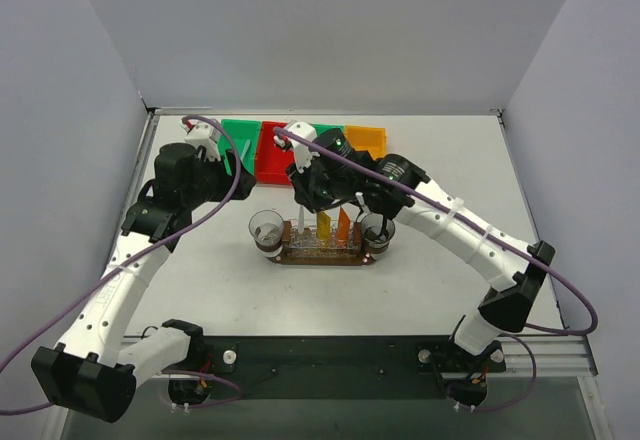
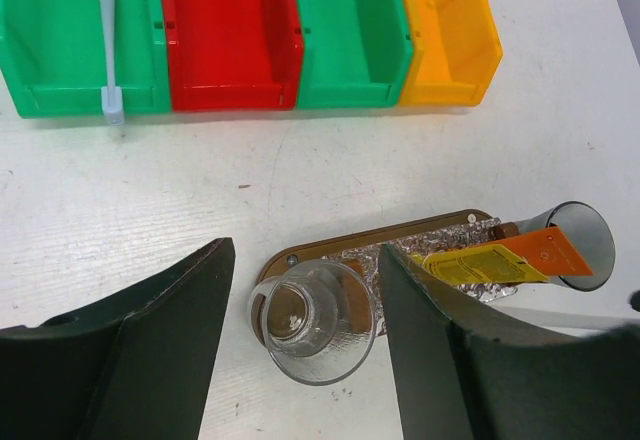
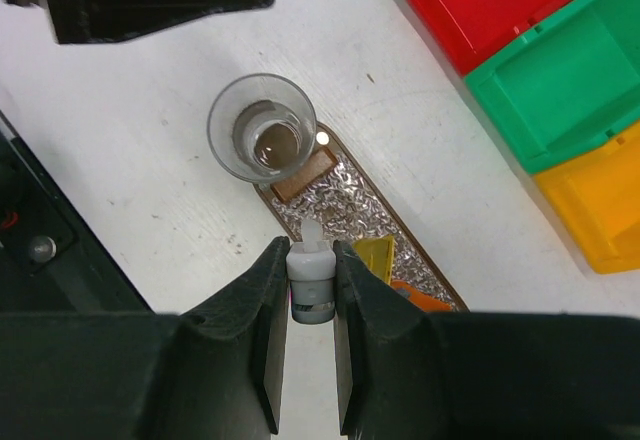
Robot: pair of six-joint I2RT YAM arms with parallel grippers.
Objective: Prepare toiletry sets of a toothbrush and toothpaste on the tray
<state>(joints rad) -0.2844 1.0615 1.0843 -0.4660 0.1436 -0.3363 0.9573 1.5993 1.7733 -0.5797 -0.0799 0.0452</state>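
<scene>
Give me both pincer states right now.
Left pincer: open, holding nothing.
Right pincer: closed on a toothbrush.

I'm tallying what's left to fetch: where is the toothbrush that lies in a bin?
In the left wrist view, the toothbrush lies lengthwise in the leftmost green bin, at the row's left end, right beside the red bin.
</scene>
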